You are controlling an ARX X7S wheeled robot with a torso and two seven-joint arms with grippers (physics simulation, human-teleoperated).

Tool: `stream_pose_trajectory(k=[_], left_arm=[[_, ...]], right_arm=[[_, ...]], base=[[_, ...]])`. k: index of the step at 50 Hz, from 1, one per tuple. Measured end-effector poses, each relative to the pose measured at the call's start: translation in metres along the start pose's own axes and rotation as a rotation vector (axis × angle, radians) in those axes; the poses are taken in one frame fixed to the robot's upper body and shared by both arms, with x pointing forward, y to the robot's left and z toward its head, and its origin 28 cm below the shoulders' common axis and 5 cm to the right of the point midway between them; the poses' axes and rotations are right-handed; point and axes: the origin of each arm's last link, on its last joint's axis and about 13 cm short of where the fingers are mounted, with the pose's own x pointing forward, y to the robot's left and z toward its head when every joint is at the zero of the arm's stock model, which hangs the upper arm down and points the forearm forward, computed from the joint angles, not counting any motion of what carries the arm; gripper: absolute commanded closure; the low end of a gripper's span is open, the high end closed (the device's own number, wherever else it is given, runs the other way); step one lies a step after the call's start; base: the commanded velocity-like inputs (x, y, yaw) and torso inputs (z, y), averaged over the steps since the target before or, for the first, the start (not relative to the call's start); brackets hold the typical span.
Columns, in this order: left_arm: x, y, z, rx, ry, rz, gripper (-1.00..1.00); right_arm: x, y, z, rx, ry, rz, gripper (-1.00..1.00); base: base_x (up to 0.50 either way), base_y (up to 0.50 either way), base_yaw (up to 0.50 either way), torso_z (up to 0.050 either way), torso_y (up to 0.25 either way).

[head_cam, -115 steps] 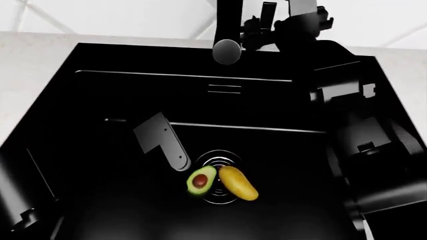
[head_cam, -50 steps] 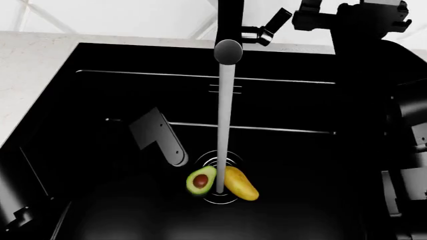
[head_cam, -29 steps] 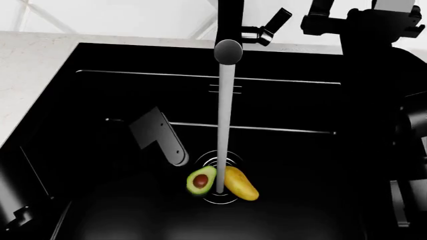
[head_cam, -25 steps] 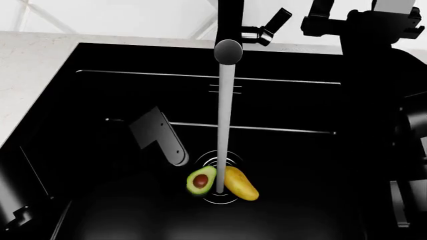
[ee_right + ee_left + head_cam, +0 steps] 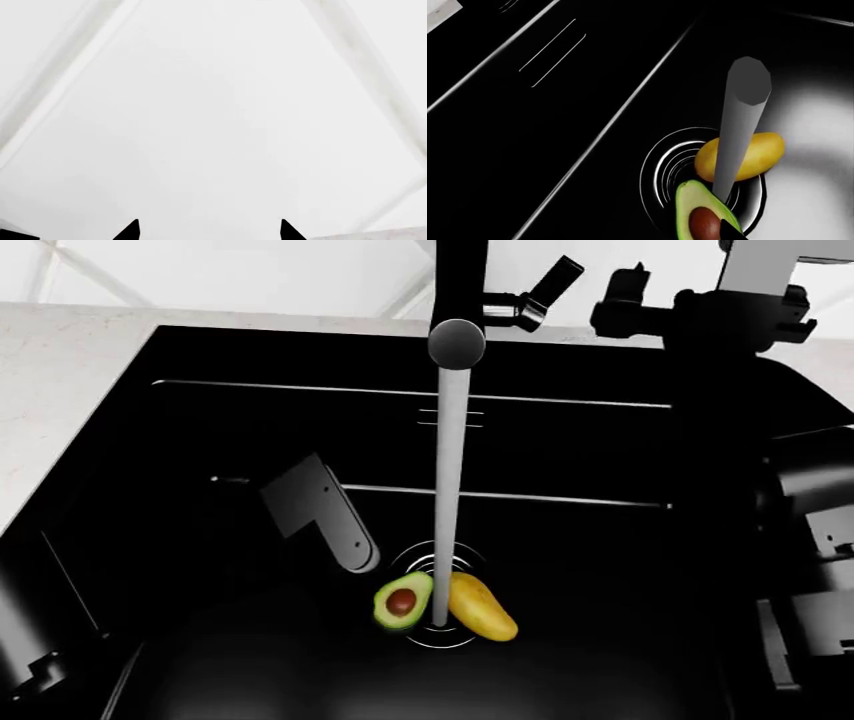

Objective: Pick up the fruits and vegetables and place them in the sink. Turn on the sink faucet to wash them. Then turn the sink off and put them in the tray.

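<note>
Grey water falls from the sink faucet onto avocado and yellow fruit — washing; next we shut its lever — right jaws apart, left's unreadable.
</note>
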Motion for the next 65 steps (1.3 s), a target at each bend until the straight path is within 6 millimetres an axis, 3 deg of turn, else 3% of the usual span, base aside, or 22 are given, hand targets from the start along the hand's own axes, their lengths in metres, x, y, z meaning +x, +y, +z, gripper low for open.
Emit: stream_pose_trajectory(k=[30,47,65], left_arm=[[-0.003,0.002,0.002,-0.003,-0.007,0.013,-1.00],[-0.003,0.002,0.001,-0.003,-0.009,0.011,-1.00],[-0.003,0.002,0.001,-0.002,-0.008,0.010,-1.00]], right_arm=[[0.029,0.009,-0.018,-0.035,0.012,-0.006,-1.00],[0.045,0.025,-0.017,-0.058,-0.003,0.035,-1.00],[0.047,0.040,-0.010,-0.066,-0.028,0.157,-1.00]], base=[[0.00,0.00,0.00,0.000,0.000],[0.00,0.00,0.00,0.000,0.000],[0.00,0.00,0.00,0.000,0.000]])
